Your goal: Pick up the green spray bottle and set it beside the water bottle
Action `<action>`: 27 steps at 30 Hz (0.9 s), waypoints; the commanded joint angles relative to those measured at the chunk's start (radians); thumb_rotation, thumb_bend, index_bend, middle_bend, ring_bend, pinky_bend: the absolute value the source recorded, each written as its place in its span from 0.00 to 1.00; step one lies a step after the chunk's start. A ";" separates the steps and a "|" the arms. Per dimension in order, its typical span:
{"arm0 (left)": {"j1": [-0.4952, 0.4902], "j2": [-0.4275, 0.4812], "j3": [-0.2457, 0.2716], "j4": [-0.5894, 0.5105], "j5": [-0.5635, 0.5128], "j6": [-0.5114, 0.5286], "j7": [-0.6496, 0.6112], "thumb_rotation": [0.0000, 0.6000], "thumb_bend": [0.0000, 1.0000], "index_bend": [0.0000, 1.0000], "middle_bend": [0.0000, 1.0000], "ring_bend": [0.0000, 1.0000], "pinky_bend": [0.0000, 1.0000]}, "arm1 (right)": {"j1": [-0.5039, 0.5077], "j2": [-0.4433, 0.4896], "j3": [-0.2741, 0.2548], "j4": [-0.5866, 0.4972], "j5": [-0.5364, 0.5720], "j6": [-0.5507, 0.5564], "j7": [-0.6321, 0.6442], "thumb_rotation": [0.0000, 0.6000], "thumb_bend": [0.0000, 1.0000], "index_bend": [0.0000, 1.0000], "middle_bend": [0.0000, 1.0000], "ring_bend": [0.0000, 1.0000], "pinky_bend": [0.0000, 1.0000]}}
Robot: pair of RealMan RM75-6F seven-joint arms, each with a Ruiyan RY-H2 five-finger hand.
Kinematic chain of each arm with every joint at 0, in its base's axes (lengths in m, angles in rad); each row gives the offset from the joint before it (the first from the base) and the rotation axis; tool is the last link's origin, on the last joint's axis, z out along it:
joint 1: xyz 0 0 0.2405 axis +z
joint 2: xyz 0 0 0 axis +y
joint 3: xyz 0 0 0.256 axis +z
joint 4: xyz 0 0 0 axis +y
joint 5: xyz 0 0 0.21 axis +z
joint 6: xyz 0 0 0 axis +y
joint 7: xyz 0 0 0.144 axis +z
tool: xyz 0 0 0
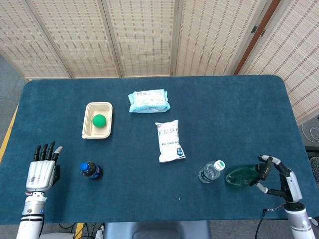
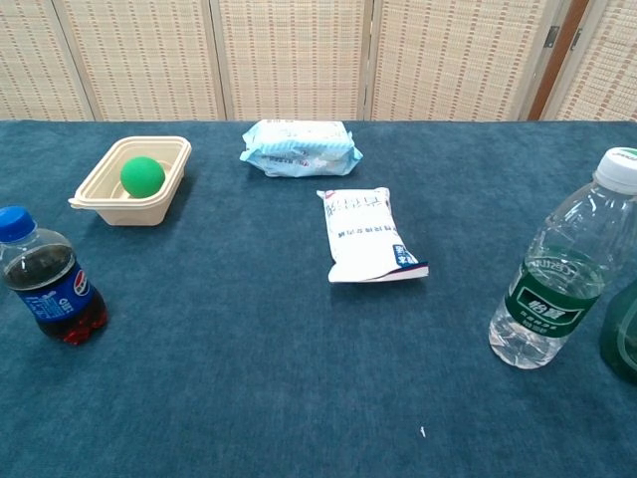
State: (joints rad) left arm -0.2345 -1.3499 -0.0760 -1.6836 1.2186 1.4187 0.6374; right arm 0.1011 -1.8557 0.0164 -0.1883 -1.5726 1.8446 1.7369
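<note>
**Spray bottle placed, but a tip-over is possible**

The green spray bottle [image 1: 240, 177] stands on the table [image 1: 234, 119] just beside the water bottle [image 1: 211, 172], so the placing looks done. The right hand [image 1: 275, 177] is near it with fingers apart, holding nothing. The left hand [image 1: 42, 169] hovers above the table, fingers spread. A risk, in my view: a curled finger may catch the spray bottle and push it against the upright water bottle.

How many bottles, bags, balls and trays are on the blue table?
Bottles: 3 (green spray bottle, water bottle, cola bottle)
Bags: 2 (blue pack, white pouch)
Balls: 1 (green ball)
Trays: 1 (beige tray)
Total: 7
</note>
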 commanded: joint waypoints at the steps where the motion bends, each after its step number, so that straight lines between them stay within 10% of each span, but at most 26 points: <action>1: 0.001 0.004 0.002 -0.006 0.009 0.006 0.001 1.00 0.61 0.14 0.05 0.00 0.00 | -0.001 0.003 -0.004 -0.002 -0.004 0.001 -0.003 1.00 0.09 0.25 0.29 0.22 0.28; 27: 0.011 0.040 0.002 -0.052 0.077 0.039 -0.044 1.00 0.61 0.14 0.05 0.00 0.00 | -0.081 0.094 -0.029 -0.069 -0.019 0.002 -0.044 1.00 0.08 0.18 0.19 0.12 0.21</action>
State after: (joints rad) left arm -0.2225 -1.3129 -0.0737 -1.7356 1.2913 1.4585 0.5989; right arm 0.0250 -1.7715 -0.0110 -0.2478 -1.5904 1.8444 1.7016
